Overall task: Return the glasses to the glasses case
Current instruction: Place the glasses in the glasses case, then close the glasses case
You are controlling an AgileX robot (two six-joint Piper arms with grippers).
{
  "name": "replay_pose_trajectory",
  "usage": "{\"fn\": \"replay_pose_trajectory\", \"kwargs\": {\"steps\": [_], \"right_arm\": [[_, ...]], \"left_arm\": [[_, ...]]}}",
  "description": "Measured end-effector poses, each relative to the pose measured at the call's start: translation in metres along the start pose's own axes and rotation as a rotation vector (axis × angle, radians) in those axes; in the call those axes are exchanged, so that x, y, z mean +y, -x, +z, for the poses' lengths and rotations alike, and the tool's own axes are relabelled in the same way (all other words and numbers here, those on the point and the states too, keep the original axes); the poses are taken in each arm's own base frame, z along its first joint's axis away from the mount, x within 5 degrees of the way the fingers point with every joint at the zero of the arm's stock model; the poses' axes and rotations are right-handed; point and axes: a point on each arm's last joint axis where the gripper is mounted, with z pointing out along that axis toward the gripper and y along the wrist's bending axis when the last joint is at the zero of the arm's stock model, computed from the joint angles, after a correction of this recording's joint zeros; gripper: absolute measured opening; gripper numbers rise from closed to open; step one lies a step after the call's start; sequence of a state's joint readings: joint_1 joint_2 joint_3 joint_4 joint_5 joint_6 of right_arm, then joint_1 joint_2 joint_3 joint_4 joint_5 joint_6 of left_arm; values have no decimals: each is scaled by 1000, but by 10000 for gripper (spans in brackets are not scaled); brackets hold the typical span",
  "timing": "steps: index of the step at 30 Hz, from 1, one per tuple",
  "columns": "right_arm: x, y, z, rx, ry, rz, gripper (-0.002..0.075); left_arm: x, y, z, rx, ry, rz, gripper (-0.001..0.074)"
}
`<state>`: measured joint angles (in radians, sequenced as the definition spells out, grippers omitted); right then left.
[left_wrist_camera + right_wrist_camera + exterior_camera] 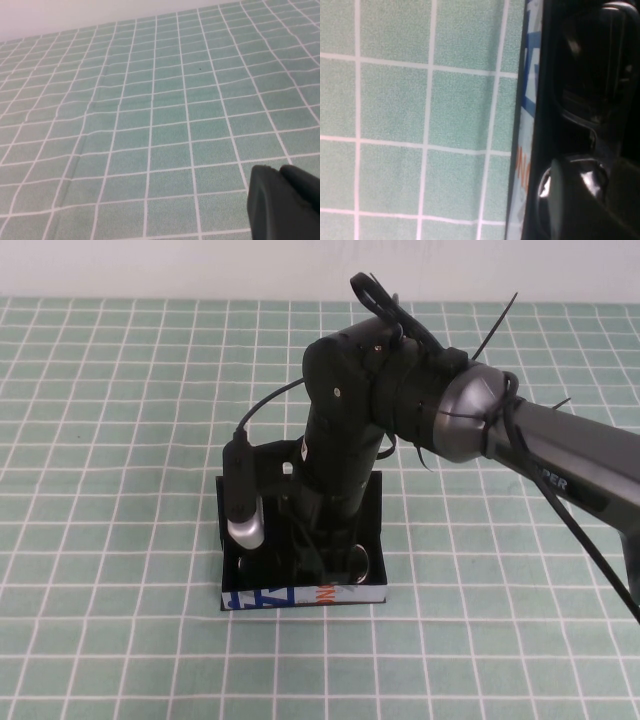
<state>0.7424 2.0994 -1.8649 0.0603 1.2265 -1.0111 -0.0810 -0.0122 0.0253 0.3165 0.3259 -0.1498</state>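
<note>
The black glasses case lies open at the table's middle, its white front edge with blue and orange print facing me. The black glasses lie inside it, one lens showing. My right gripper reaches straight down into the case, at the glasses. In the right wrist view the case's printed edge and a dark lens of the glasses show, with my right gripper right over the frame. My left gripper is shut and empty above bare cloth, out of the high view.
A green checked tablecloth covers the whole table. The right arm comes in from the right, with loose black cable ties sticking out. Its wrist camera hangs over the case's left side.
</note>
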Motion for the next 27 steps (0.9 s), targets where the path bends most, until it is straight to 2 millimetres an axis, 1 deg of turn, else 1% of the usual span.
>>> {"fn": "replay_pose_trajectory", "kwargs": {"steps": [6,9,11,13,15,16,18,20,22,24,27], "right_arm": [[0,0,0,0,0,19,158],[1,0,-5,-7,-9,31,112],[2,1,-17,-22,-30,49,53],[5,1,-36,-52,-58,70,18],[8,-1,-57,-101,-81,99,1],[9,-3,-69,-135,-92,117,-3],[11,-9,-93,-205,-107,152,-8],[14,-17,-119,-289,-117,193,-10],[18,-25,-142,-362,-132,226,-11],[21,-33,-161,-411,-153,247,-11],[28,-45,-187,-467,-192,270,-11]], "left_arm": [[0,0,0,-2,0,-2,-2],[-1,3,0,-29,-8,-46,-2],[-2,7,0,-78,-28,-132,-2],[-4,14,-1,-149,-62,-283,-2],[-4,23,-3,-239,-104,-437,-2],[-4,28,-5,-302,-128,-497,-2],[-4,40,-9,-430,-175,-556,-2],[-5,49,-14,-524,-216,-568,-2],[-4,61,-20,-563,-238,-538,-2],[-3,80,-31,-614,-263,-505,-2],[0,112,-54,-703,-286,-401,-2]]}}
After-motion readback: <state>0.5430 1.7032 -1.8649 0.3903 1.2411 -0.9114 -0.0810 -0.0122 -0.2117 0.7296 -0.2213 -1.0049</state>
